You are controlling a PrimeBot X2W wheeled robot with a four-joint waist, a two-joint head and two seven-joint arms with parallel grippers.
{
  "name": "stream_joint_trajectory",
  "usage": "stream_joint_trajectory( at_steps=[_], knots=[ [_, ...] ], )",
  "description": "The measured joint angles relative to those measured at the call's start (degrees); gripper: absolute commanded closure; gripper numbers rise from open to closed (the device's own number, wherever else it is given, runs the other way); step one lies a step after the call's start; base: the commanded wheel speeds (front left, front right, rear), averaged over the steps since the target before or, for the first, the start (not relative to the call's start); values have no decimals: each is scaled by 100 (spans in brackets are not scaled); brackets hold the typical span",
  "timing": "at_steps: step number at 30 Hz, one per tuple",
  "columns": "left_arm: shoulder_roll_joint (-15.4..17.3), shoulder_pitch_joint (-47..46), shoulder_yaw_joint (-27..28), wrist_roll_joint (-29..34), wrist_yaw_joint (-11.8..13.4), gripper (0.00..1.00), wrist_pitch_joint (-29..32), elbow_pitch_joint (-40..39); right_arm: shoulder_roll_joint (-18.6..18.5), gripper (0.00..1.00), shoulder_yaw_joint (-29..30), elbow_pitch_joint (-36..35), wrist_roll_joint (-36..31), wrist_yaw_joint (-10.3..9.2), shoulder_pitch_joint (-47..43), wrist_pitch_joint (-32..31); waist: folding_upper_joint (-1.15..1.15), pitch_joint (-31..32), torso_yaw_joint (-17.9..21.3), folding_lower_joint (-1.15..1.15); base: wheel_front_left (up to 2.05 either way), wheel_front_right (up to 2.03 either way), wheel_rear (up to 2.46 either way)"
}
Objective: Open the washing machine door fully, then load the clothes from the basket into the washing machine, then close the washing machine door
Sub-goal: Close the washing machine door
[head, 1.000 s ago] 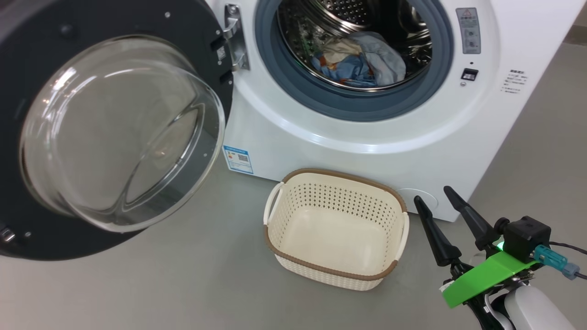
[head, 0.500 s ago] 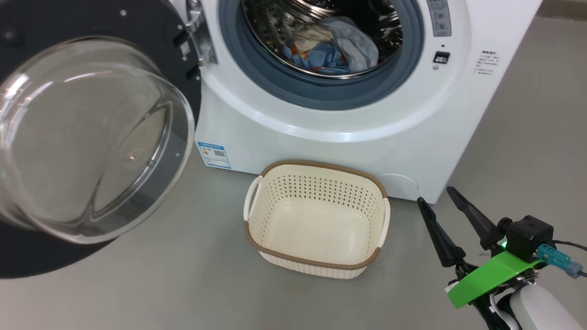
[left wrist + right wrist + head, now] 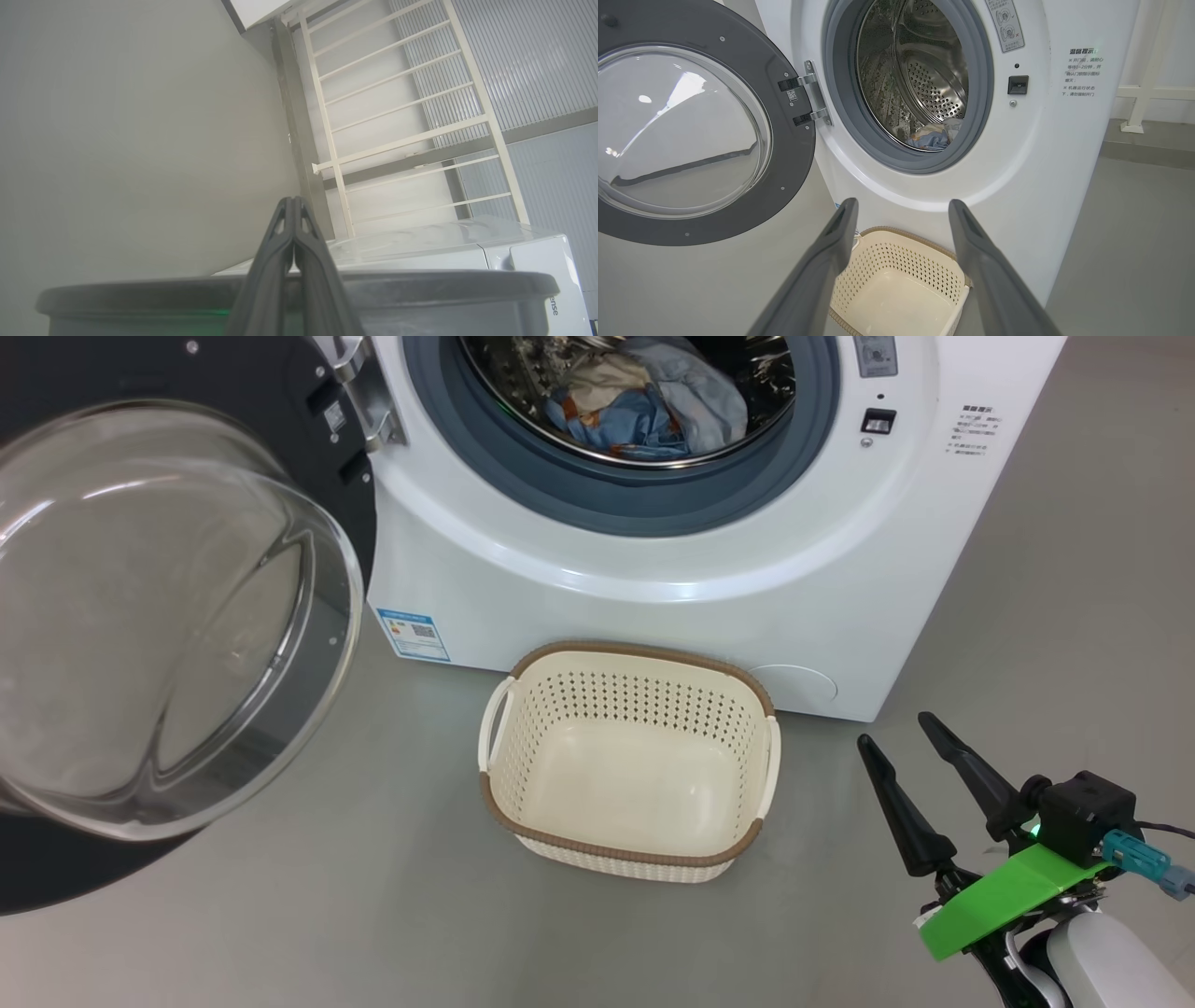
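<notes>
The door (image 3: 168, 616) hung wide open at the left of the head view, glass bowl bulging at the camera, black ring around it, its hinge (image 3: 364, 392) at the right. The washer (image 3: 653, 607) took the upper middle, mouth open, grey-blue gasket (image 3: 607, 509) ringing the drum (image 3: 509, 373). And the clothes (image 3: 644, 406) lay in the drum: light blue with a bit of cream cloth, heaped low in the opening at the top edge of the frame. The basket (image 3: 644, 651) sat upright and empty on the floor (image 3: 280, 933) at centre frame, just in front of the washer's base.

Lower right of the head view, the right gripper (image 3: 893, 728) hovered over the floor, fingers (image 3: 901, 807) spread wide, gripping nothing, right of the basket and apart from it, a green bracket (image 3: 1008, 896) behind the fingers. In the right wrist view the two fingers rose from the bottom either side of the basket's far rim, the open door at upper left, the clothes low in the drum at centre.

In the left wrist view the left gripper (image 3: 292, 200) was pinched tight, finger against finger, nothing between. It rose at bottom centre in front of a dark edge (image 3: 420, 280) running across the frame; beyond lay the washer's white top and, at upper right, a white railing (image 3: 402, 140).
</notes>
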State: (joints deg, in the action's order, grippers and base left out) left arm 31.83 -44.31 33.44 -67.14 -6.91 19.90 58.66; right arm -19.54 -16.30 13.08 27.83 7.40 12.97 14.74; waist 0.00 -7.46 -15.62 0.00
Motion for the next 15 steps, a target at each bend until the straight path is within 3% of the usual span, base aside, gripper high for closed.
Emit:
stream_joint_trajectory(
  at_steps=[7, 15],
  knots=[
    [70, -15, -294, -179, 0, 100, 834, -75, 53, 0, 15, -1, 0, 0, 0, 0, 0, 97, -55, 0, 0, 0, 0],
    [-54, 399, -650, -487, -18, 100, 1867, -676, 216, 0, 68, -26, 0, 0, -12, 0, 0, 323, -210, 0, 0, 0, 0]
  ],
)
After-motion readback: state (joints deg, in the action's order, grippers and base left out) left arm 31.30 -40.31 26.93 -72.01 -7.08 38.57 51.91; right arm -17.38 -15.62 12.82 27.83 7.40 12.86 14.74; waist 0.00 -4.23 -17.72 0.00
